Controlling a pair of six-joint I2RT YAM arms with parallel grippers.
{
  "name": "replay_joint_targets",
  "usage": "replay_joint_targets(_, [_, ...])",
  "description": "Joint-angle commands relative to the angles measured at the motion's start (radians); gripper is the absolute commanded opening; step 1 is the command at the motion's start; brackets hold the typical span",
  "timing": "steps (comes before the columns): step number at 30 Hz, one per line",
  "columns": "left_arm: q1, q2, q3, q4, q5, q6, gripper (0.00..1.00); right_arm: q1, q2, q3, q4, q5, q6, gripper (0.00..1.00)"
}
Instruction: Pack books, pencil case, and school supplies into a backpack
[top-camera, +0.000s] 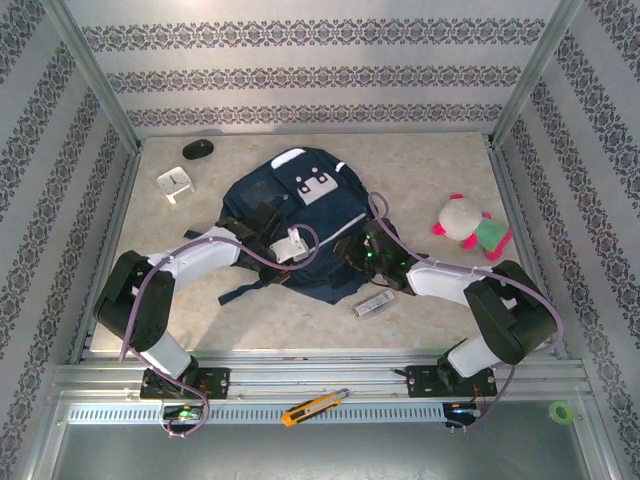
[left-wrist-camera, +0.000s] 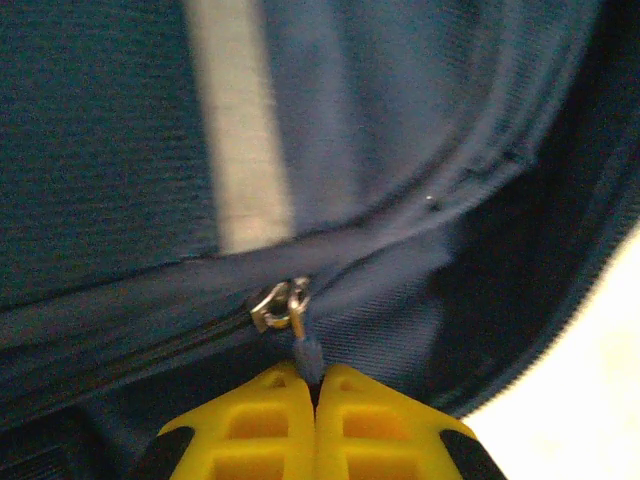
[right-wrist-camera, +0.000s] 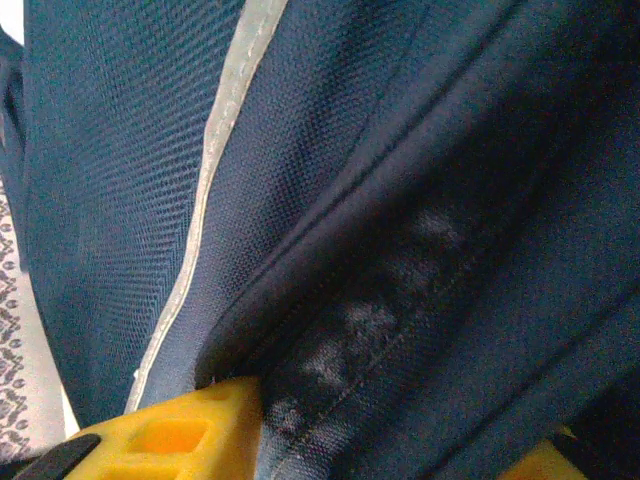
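Now the limp backpack (top-camera: 300, 225) is lying at the centre of the table (top-camera: 425, 170).
The left gripper (left-wrist-camera: 315, 385) is clamping its zipper pull (left-wrist-camera: 303, 345), probably the firmest hold; the right gripper (right-wrist-camera: 390, 430) is straddling a fabric fold (right-wrist-camera: 380, 320), pinching or not I cannot tell.

The backpack (top-camera: 300, 215) is filling mid-table (top-camera: 420, 170), the left arm (top-camera: 195, 255) and right arm (top-camera: 450, 280) lying across its near edge. The clock (top-camera: 174, 183) and mouse (top-camera: 198, 149) are crowding the far-left corner, and the plush toy (top-camera: 470, 228) is blocking the right. The silver bar (top-camera: 373, 303) is lying just beside the near hem, and bare tabletop is lying open front-left.
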Motion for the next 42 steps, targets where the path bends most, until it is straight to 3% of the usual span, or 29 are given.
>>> replay_joint_targets(1, [-0.071, -0.037, -0.027, 0.101, 0.131, -0.103, 0.0, -0.012, 0.035, 0.082, 0.098, -0.032, -0.041, 0.36])
replay_joint_targets(8, [-0.148, 0.015, -0.007, 0.287, 0.136, -0.242, 0.0, -0.033, 0.092, 0.162, 0.085, -0.053, -0.071, 0.36])
replay_joint_targets(12, [-0.19, 0.047, -0.004, 0.474, 0.11, -0.365, 0.0, -0.034, 0.108, 0.191, 0.086, -0.068, -0.08, 0.36])
replay_joint_targets(16, [-0.205, 0.044, 0.009, 0.561, 0.139, -0.406, 0.2, -0.052, 0.086, 0.201, 0.082, -0.118, -0.108, 0.4])
replay_joint_targets(19, [-0.2, -0.034, 0.0, 0.498, 0.102, -0.312, 0.51, -0.085, 0.021, 0.191, 0.038, -0.167, -0.159, 0.48])
replay_joint_targets(21, [-0.177, -0.103, -0.011, 0.413, 0.072, -0.222, 0.65, -0.104, -0.045, 0.176, -0.023, -0.169, -0.215, 0.5])
replay_joint_targets(27, [-0.032, -0.298, -0.144, 0.34, 0.084, 0.095, 0.81, -0.142, -0.221, 0.13, -0.24, -0.181, -0.379, 0.5])
replay_joint_targets(33, [-0.018, -0.244, -0.202, 0.473, -0.03, 0.359, 0.87, -0.142, -0.303, 0.094, -0.326, -0.206, -0.439, 0.5])
replay_joint_targets(39, [-0.023, -0.047, -0.173, 0.64, -0.114, 0.402, 0.9, -0.132, -0.371, 0.036, -0.326, -0.157, -0.423, 0.5])
replay_joint_targets(40, [-0.023, -0.024, -0.161, 0.651, -0.132, 0.4, 0.88, -0.128, -0.379, 0.031, -0.327, -0.152, -0.421, 0.5])
replay_joint_targets(42, [-0.023, -0.001, -0.143, 0.663, -0.156, 0.396, 0.59, -0.12, -0.398, 0.024, -0.332, -0.141, -0.42, 0.5])
